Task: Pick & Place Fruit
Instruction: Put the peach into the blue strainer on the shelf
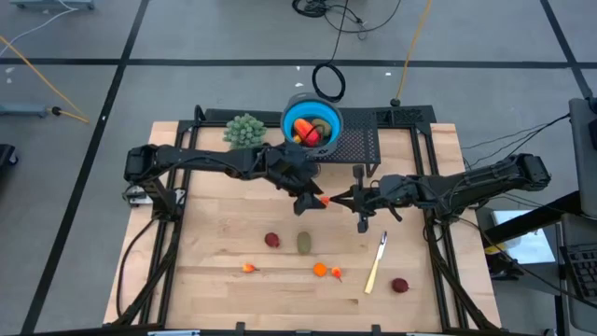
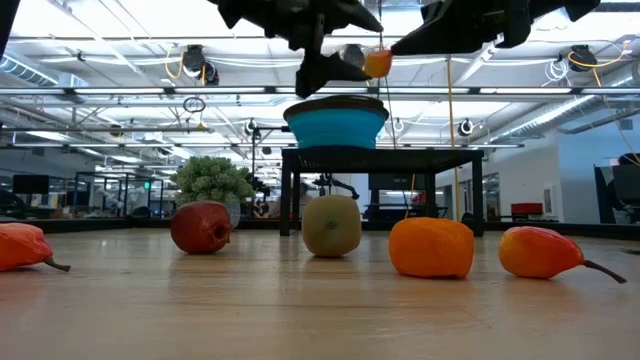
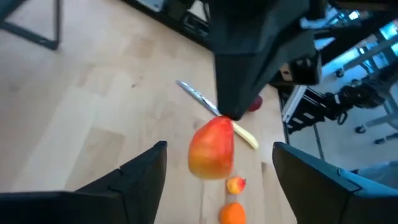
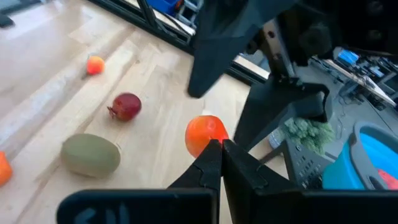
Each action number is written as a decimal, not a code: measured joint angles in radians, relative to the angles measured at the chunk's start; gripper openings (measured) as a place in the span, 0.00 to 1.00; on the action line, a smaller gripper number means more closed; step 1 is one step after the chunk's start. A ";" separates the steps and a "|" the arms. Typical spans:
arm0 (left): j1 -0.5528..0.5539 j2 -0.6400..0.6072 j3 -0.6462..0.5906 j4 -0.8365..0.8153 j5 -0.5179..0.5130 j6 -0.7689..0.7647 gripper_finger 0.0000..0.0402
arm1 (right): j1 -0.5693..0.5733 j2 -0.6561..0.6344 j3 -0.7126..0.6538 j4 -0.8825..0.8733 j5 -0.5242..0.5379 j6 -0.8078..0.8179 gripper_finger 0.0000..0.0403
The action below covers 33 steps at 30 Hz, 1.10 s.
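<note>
A small red-orange fruit (image 1: pixel 324 199) hangs in the air over the middle of the table, high above the board in the low view (image 2: pixel 377 62). My right gripper (image 4: pixel 222 146) reaches in from the table's right and is shut on it. My left gripper (image 3: pixel 214 177) comes from the left and is open. Its two fingers stand on either side of the fruit (image 3: pixel 211 150) without touching it. On the board lie a dark red round fruit (image 1: pixel 271 240), an olive-green oval one (image 1: pixel 304 243) and tiny orange pieces (image 1: pixel 320 271). My right gripper pinches the red-orange fruit at its near end (image 4: pixel 210 140) between its fingertips (image 3: pixel 231 112). The fingers come roughly level from the table's right. The fruit is lifted clear of the table and sticks out beyond the fingertips toward my left gripper.
A blue bowl (image 1: pixel 328 119) holding fruit stands on a black stand at the far edge, with a pale-green plant ball (image 1: pixel 244 129) to its left. A yellow-handled knife (image 1: pixel 376 264) and another dark red fruit (image 1: pixel 399 285) lie near the right front.
</note>
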 joint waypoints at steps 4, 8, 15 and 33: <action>0.034 -0.016 0.000 -0.055 0.000 -0.004 0.72 | 0.000 0.000 0.000 -0.013 0.039 0.000 0.00; 0.052 -0.033 0.001 -0.123 -0.018 -0.003 0.69 | 0.000 -0.008 0.002 -0.004 0.042 -0.001 0.00; 0.005 -0.091 0.001 -0.245 -0.303 0.015 0.61 | -0.028 -0.029 0.089 -0.063 0.141 -0.104 0.00; -0.065 -0.131 -0.144 -0.248 -0.498 -0.051 0.28 | -0.494 0.030 0.251 -0.069 -0.116 -0.242 0.00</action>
